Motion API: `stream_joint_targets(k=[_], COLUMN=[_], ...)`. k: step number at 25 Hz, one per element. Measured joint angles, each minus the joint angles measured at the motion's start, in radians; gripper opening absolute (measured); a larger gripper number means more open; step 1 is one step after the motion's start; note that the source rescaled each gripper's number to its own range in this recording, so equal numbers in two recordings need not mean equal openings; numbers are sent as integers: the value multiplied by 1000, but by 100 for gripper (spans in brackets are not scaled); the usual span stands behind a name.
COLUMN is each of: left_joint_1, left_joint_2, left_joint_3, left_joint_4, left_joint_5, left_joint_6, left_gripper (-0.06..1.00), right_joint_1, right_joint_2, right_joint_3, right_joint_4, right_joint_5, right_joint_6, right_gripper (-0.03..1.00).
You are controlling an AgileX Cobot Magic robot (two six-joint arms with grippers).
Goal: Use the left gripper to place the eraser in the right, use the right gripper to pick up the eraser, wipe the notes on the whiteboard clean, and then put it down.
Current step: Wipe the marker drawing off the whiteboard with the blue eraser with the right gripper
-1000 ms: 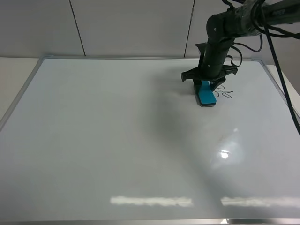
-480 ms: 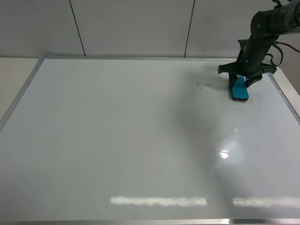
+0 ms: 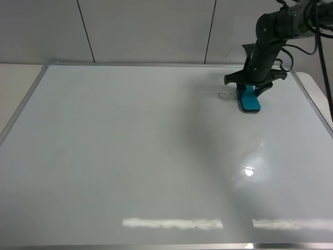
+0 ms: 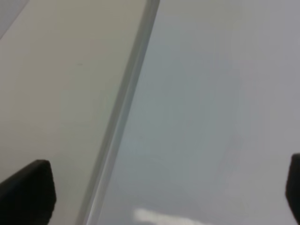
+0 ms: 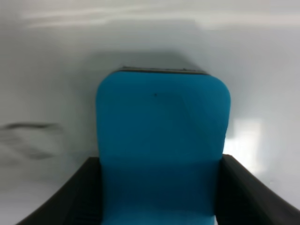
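Fingers (image 5: 77, 199) of the right gripper (image 3: 248, 92), clamped on the eraser (image 3: 250, 101), should be pressed evenly and swept over the faint notes (image 3: 225, 95) beside them.

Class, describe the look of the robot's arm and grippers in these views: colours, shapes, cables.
The right arm is tubular, with a mottled grey-and-dark forearm above a black wrist, with thin black cables looping off it. The right gripper is black with a wide crossbar. Of the left gripper only two blunt black fingertips show.
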Motion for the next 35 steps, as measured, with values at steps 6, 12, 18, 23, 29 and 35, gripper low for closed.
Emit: stream_joint_targets(k=[6,12,18,23,29,35], left_joint_1=[0,0,0,0,0,0], left_joint_2=[0,0,0,0,0,0], left_joint_3=[0,0,0,0,0,0], left_joint_4=[0,0,0,0,0,0], left_joint_5=[0,0,0,0,0,0], left_joint_6=[0,0,0,0,0,0], left_gripper=[100,100,100,100,100,100], right_joint_1=[194,226,184,88,-68,-143], right_joint_2=[2,19,56,63,67,67], right_joint_3=[0,-2,-40,-52,-55,-57], right_joint_4=[-2,-45,-35,-93,-120,-23], right_joint_5=[-81,-126,-110,-123,-137,-133], right_joint_6=[41,108,108,89,59,-42], right_gripper=[4,4,4,4,4,4])
